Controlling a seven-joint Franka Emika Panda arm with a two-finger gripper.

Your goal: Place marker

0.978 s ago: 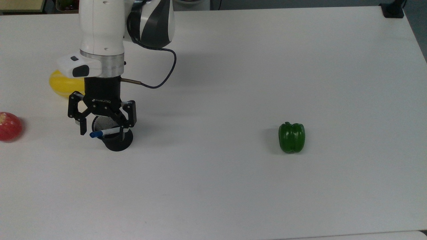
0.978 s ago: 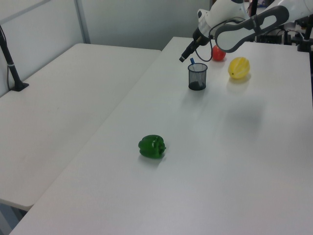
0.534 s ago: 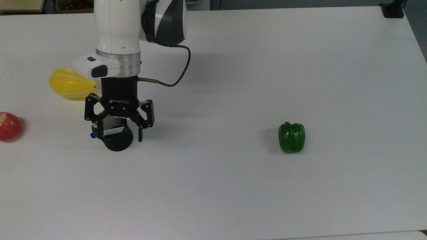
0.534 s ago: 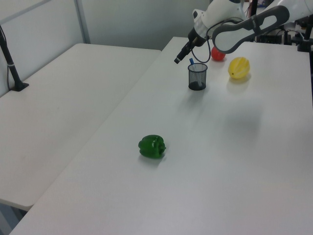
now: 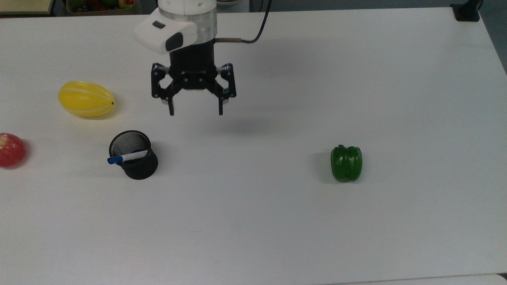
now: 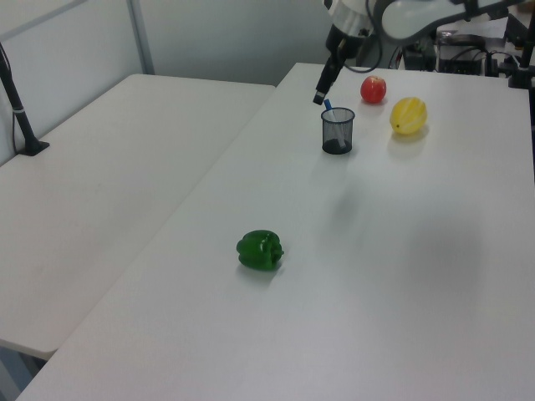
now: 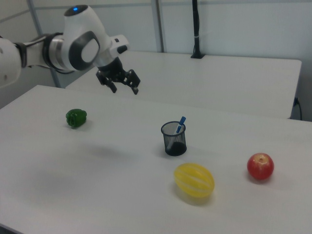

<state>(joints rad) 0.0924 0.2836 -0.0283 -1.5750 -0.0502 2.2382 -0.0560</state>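
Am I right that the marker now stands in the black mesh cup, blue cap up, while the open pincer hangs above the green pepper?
Not quite: the open pincer hangs over bare table between the black mesh cup and the green pepper, as the top view shows. The marker is in the cup, blue cap up.

The lower part of the slim white marker with a blue cap [image 5: 126, 157] shows through the black mesh cup [image 5: 136, 166]. In the left view its blue tip [image 6: 327, 104] is partly behind the black two-finger gripper [image 6: 318, 98]. The red apple [image 5: 11, 150] is cut by the top view's left edge.
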